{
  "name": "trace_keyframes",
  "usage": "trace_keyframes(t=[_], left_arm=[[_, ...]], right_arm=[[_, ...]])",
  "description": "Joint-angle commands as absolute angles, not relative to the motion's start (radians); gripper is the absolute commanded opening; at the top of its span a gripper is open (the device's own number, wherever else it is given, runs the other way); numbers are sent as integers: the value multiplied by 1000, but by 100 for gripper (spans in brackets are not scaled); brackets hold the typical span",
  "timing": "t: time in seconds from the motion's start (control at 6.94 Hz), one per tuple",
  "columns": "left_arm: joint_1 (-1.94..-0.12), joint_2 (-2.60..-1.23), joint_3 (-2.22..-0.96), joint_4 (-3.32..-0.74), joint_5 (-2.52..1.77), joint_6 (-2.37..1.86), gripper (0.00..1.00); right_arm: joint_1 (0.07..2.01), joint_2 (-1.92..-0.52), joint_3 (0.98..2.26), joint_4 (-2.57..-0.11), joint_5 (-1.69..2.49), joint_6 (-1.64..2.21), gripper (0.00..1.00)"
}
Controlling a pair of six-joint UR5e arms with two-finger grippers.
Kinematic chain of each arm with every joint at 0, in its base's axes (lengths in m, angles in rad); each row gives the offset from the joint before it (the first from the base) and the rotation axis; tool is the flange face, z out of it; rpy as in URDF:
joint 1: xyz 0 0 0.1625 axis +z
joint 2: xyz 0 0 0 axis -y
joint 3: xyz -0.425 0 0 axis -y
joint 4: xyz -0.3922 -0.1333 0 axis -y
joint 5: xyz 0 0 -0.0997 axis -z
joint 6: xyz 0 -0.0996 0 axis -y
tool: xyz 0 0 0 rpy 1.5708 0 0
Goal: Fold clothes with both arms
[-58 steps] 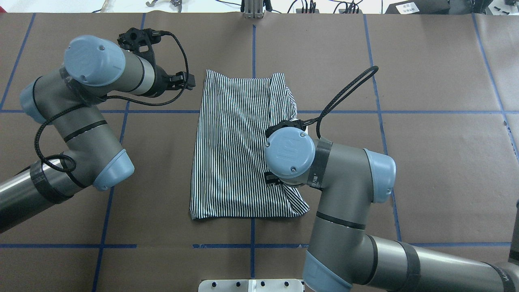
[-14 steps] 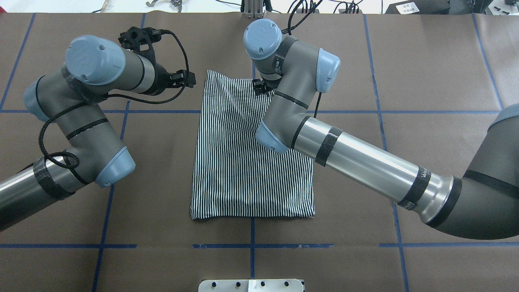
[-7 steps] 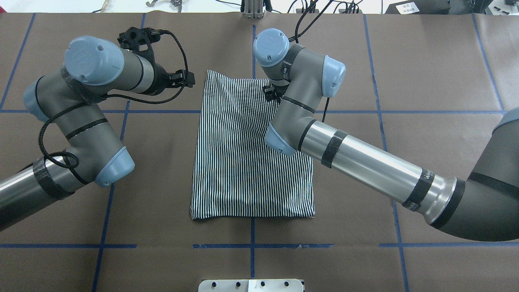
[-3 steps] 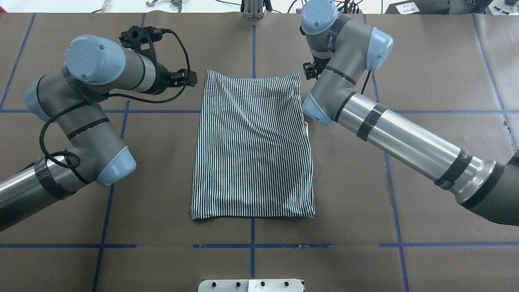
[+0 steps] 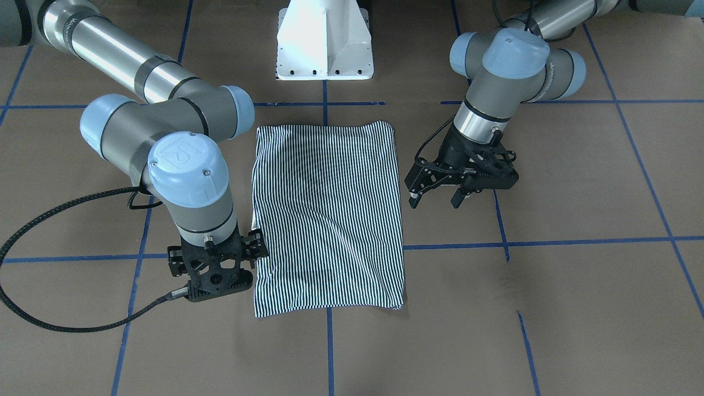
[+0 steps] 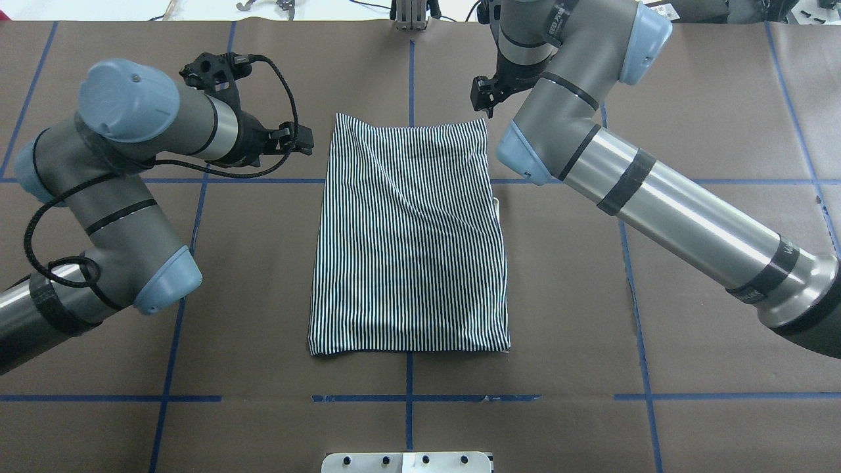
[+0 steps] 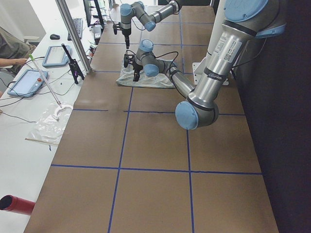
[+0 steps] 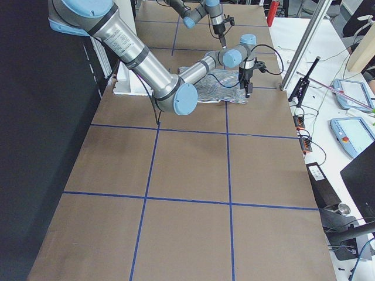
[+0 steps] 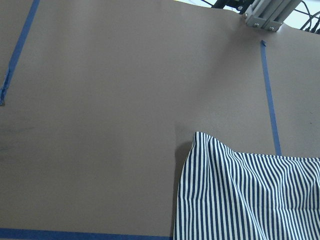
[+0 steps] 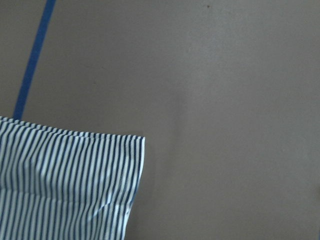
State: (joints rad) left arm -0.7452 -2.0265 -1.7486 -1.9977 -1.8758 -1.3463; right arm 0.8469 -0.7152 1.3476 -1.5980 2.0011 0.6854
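Lifted off the folded shirt [image 6: 407,243] lying flat on the surface [image 6: 250,276], the right end effector [image 6: 481,100] hovers by its far corner, its opening wide, while the left end effector [image 5: 434,201] hangs spread and empty alongside.

Brown table [image 6: 723,98] gridded with blue tape [image 6: 427,397] — white pedestal base [image 5: 324,44] at its edge.

Right gripper [image 6: 481,100] gone from atop shirt [image 6: 407,249] to beyond far right corner; shirt's right side now flat.
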Motion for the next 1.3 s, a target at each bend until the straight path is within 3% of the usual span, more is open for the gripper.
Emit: trace_keyframes(t=[0.0,0.29,0.58,1.15], left_arm=[[-677,-1910,-1898,-1988,-1885,-1623,100],[-455,-1850,-1965,-1927,-1727,-1864,100],[-274,-1986,-1957,-1613,-1617,-1988,97],[-273,-2029,-1864,-1557,-1562,-1973,96]], right_arm=[[801,-903,1672,-1606,2103,832,100],[740,-992,1813,-1603,2103,980,100],[721,-992,1812,-1598,2097,1026,100],[719,-986,1804,-1594,2094,1026,100]])
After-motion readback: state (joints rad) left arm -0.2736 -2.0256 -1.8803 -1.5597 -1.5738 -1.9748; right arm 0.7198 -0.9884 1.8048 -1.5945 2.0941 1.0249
